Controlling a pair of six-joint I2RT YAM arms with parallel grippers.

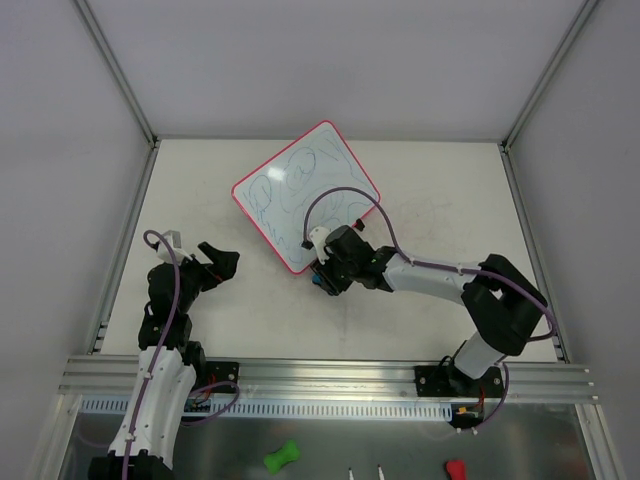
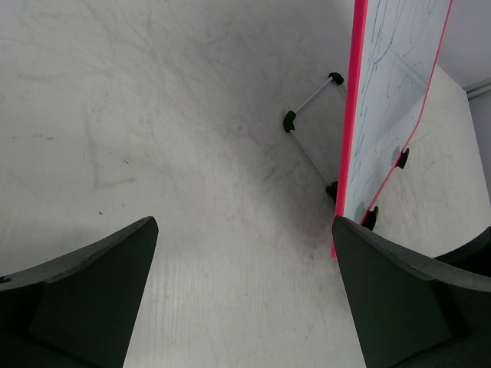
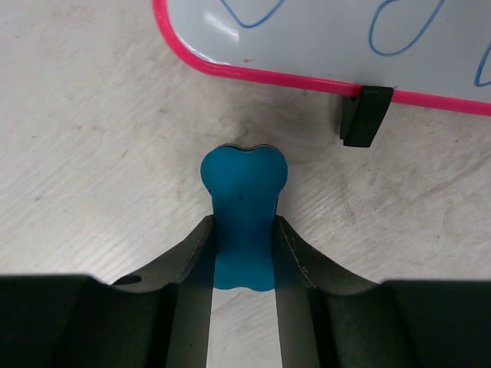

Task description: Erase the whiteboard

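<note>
The whiteboard (image 1: pixel 305 190), white with a pink-red frame and blue scribbles, lies tilted at the middle of the table. It also shows in the left wrist view (image 2: pixel 391 84) and the right wrist view (image 3: pixel 322 31), where a black clip (image 3: pixel 365 115) sits on its edge. My right gripper (image 1: pixel 322 277) is at the board's near corner, shut on the blue bone-shaped eraser (image 3: pixel 244 199), which is just short of the frame. My left gripper (image 1: pixel 218 262) is open and empty, left of the board.
A metal rail (image 1: pixel 320 375) runs along the near edge. A green bone-shaped piece (image 1: pixel 282 458) and a red piece (image 1: pixel 455 468) lie below it. Grey walls close in the left, right and back sides.
</note>
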